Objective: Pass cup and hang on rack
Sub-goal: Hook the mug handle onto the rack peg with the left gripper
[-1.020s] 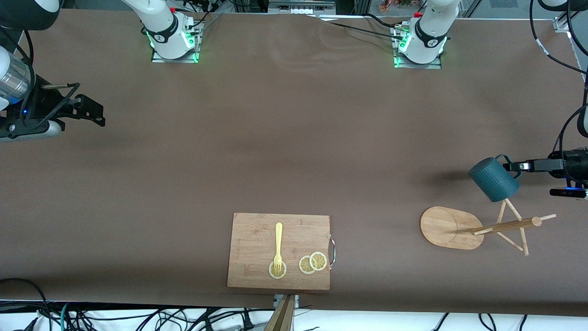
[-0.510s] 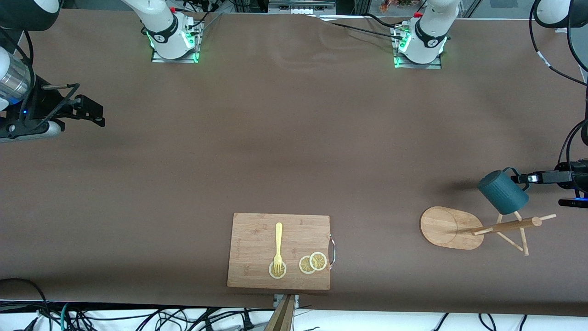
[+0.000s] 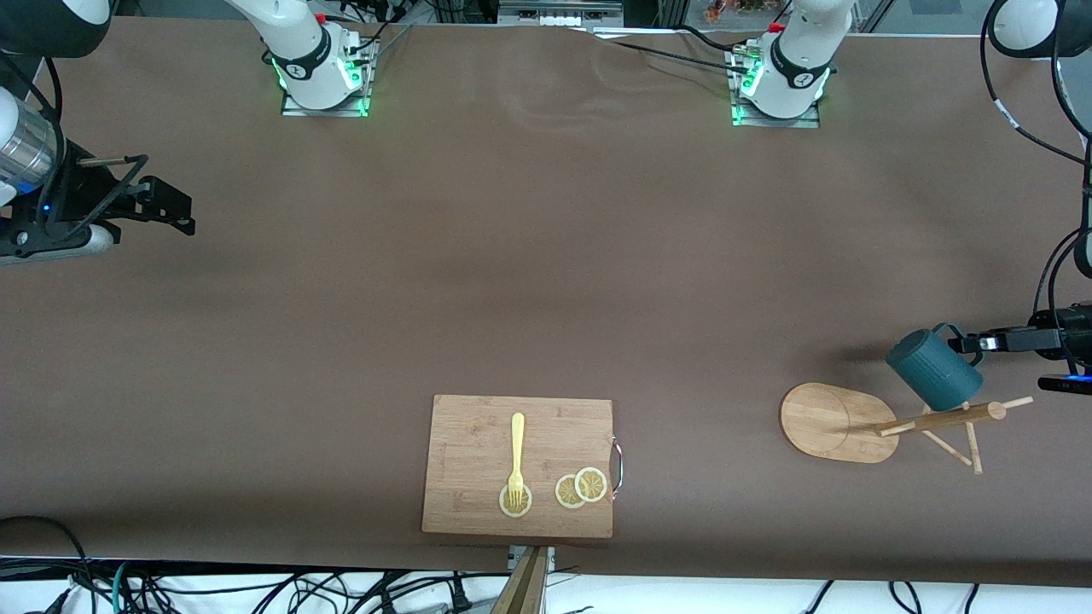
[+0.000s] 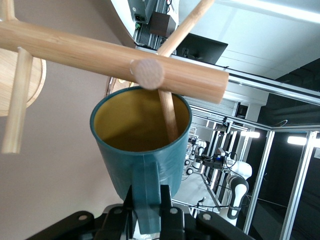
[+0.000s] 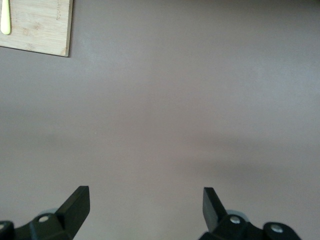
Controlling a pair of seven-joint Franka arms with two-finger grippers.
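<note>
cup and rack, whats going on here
The left tool is shut on the handle of the cup and holds it at the rack, toward the left arm's end of the table. In the left wrist view one peg reaches into the cup's mouth, so it is partly hung and not yet let go. The right tool waits open over bare table.

Your left gripper (image 3: 972,344) holds cup (image 3: 932,370) by handle, tight against rack (image 3: 904,422): one peg (image 4: 169,116) inside cup mouth, pole (image 4: 110,59) across rim. Brown table (image 3: 529,281) around rack open to you.
</note>
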